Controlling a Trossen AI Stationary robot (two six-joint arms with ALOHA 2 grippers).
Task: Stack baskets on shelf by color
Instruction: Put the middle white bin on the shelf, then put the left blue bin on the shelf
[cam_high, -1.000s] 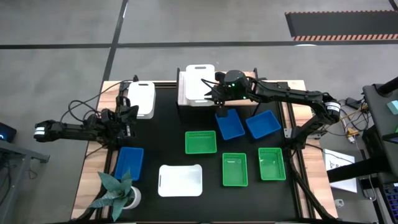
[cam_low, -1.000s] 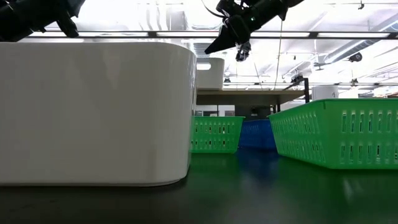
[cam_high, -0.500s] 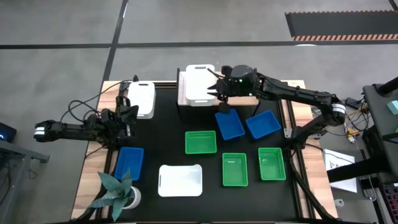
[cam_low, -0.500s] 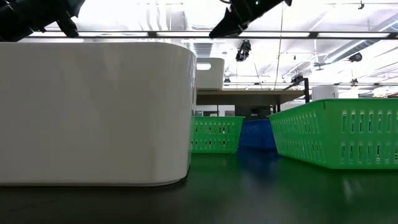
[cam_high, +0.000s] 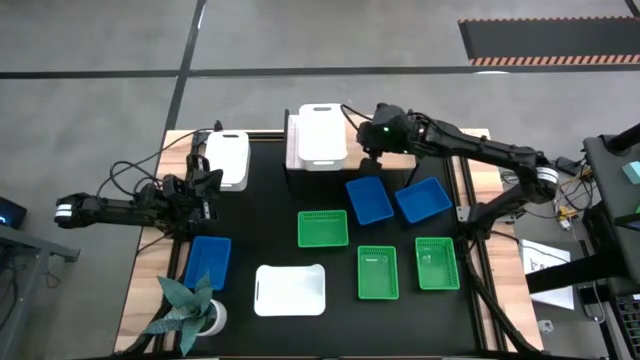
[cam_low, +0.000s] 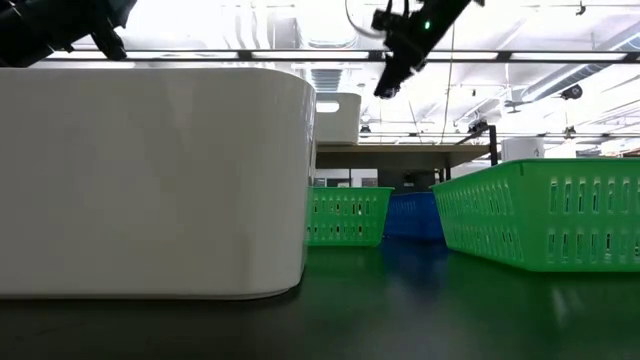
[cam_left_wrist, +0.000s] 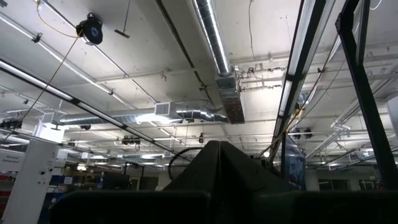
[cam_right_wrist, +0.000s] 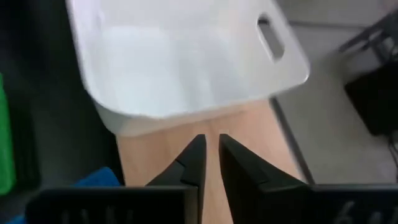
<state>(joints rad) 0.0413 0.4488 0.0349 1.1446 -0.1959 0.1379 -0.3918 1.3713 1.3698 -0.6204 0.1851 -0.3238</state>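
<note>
Black tabletop (cam_high: 270, 225), matte; light-wood shelf (cam_high: 294, 150) at its far edge. Smooth white basket (cam_high: 321, 147) with rounded corners sits on shelf, long axis running away from the near edge. Right gripper (cam_right_wrist: 210, 163) hovers over bare wood just beside it, fingers nearly together, empty. Left gripper (cam_high: 203, 185) waits at table's left; fingers unclear.

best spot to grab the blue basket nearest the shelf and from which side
Take the small blue plastic basket by its thin upright rim, from straight above, one finger inside and one outside. It lies open side up and slightly skewed on the black table. The long wall facing away from the other blue basket looks freest. The right hand hovers over the light-wood shelf.
</note>
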